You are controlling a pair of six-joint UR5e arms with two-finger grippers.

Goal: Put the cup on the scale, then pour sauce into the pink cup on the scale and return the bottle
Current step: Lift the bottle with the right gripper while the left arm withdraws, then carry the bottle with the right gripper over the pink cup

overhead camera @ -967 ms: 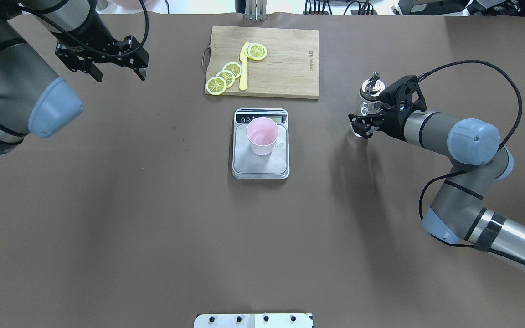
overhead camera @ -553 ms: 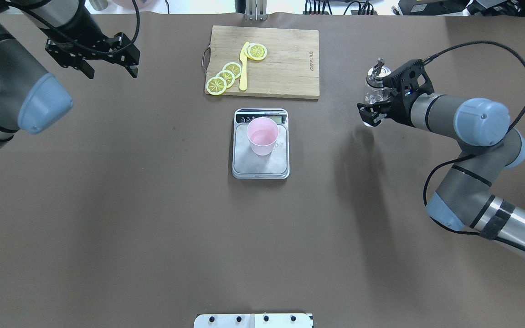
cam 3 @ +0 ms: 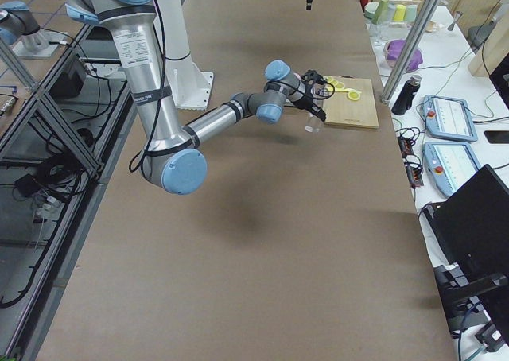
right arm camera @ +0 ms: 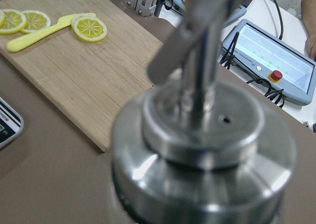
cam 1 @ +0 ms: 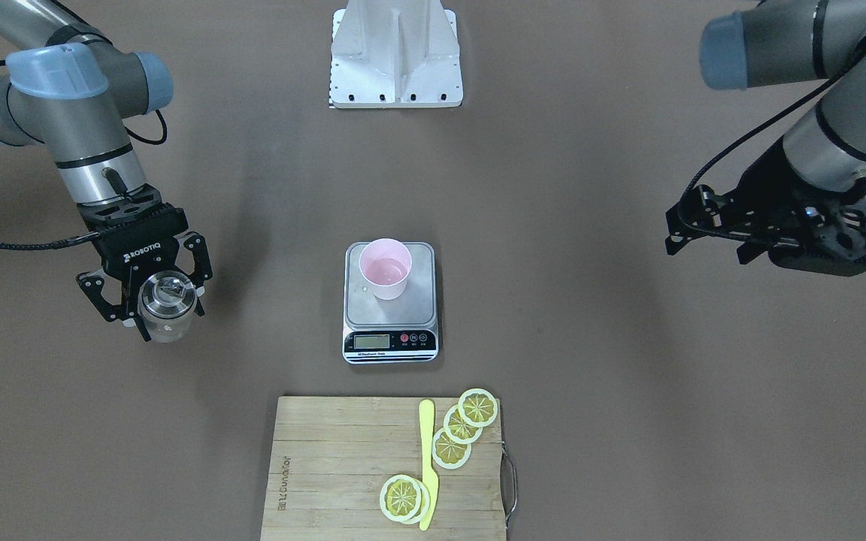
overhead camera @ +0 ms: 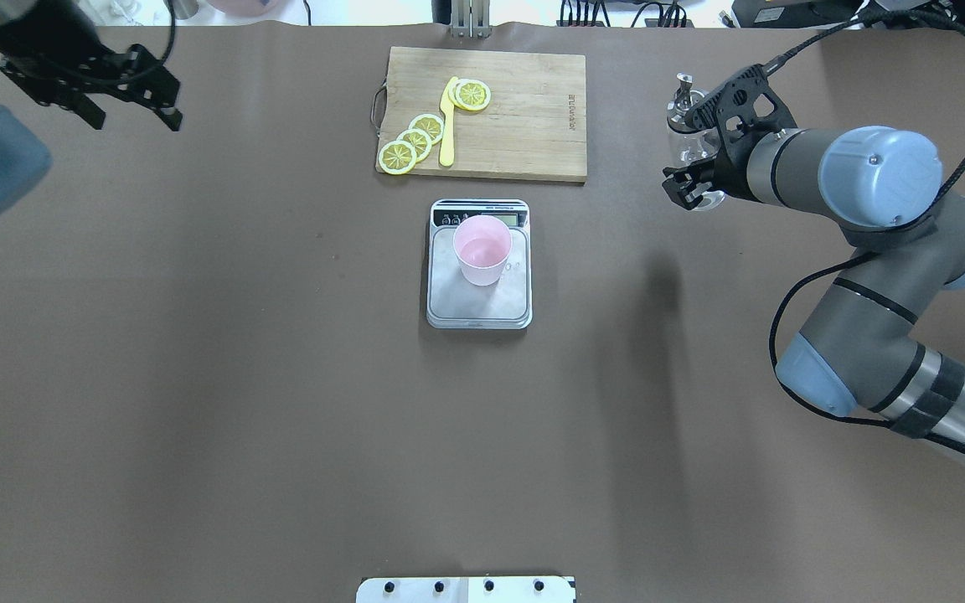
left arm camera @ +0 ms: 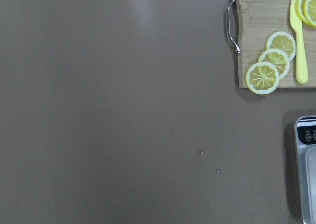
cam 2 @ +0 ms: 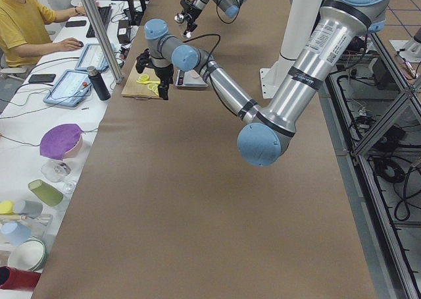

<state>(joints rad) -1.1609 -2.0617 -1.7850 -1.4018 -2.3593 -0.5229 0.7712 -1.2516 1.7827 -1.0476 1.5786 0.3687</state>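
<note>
The pale pink cup (overhead camera: 482, 249) stands upright on the scale's steel platform (overhead camera: 479, 297) at the table's middle; it also shows in the front view (cam 1: 385, 268) on the scale (cam 1: 390, 315). My right gripper (overhead camera: 694, 172) is shut on the clear glass bottle (overhead camera: 688, 142), upright, above the table right of the cutting board. The bottle's metal cap (right arm camera: 202, 135) and spout fill the right wrist view; it also shows in the front view (cam 1: 165, 300) between the fingers (cam 1: 106, 294). My left gripper (overhead camera: 135, 113) is open and empty at the far left.
A bamboo cutting board (overhead camera: 524, 126) with lemon slices (overhead camera: 415, 138) and a yellow knife (overhead camera: 447, 126) lies behind the scale. The robot's base plate (cam 1: 396, 56) is at the near edge. Operators' gear lies beyond the far edge.
My right gripper has lifted the bottle almost straight up. My left arm has drawn back further to the far left corner.
</note>
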